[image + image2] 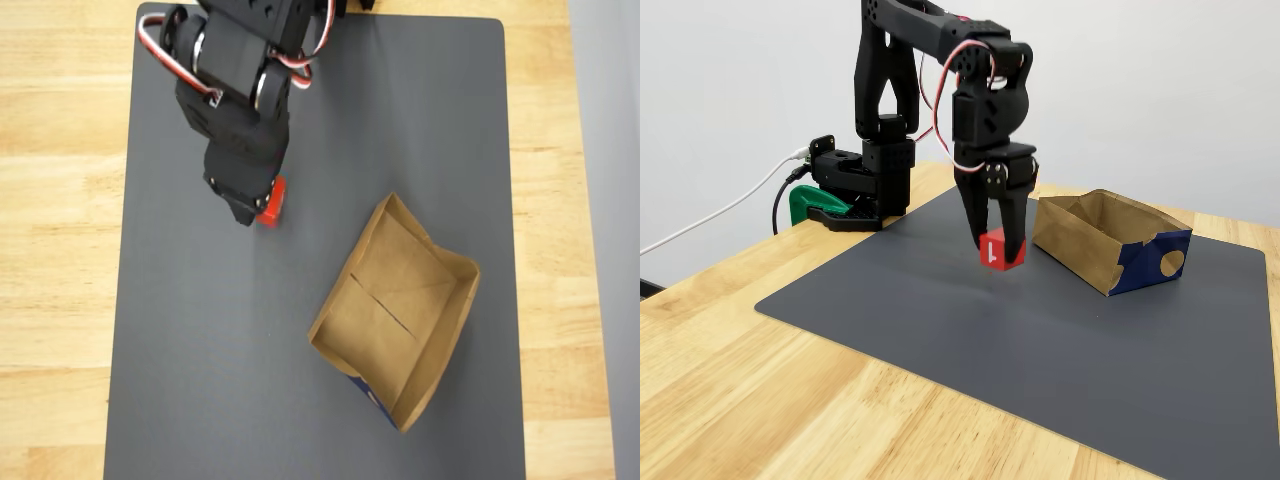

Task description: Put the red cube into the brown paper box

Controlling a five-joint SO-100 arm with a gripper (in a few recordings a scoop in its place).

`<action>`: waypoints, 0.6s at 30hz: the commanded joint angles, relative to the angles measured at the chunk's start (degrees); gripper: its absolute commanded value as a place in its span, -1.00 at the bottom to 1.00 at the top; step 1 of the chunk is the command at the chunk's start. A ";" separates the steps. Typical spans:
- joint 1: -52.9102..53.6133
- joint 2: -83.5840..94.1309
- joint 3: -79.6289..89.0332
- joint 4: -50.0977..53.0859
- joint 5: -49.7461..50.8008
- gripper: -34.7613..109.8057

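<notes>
Cube sits clamped between the black fingers, which close on it from above; it appears raised just off the dark mat, though contact cannot be ruled out. Overhead, the cube shows at the fingers' lower right edge. The box lies well apart from the cube, down and to the right in the overhead view, open side up, long axis running diagonally. Judgement: the coming move is a carry toward the box, clearing its near wall, then release over its creased floor.
</notes>
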 commanded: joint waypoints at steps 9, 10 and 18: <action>-7.21 18.63 -0.26 0.70 1.67 -0.52; -8.53 19.51 0.09 -0.35 2.55 -0.52; -18.28 23.03 9.14 -20.39 6.06 -0.52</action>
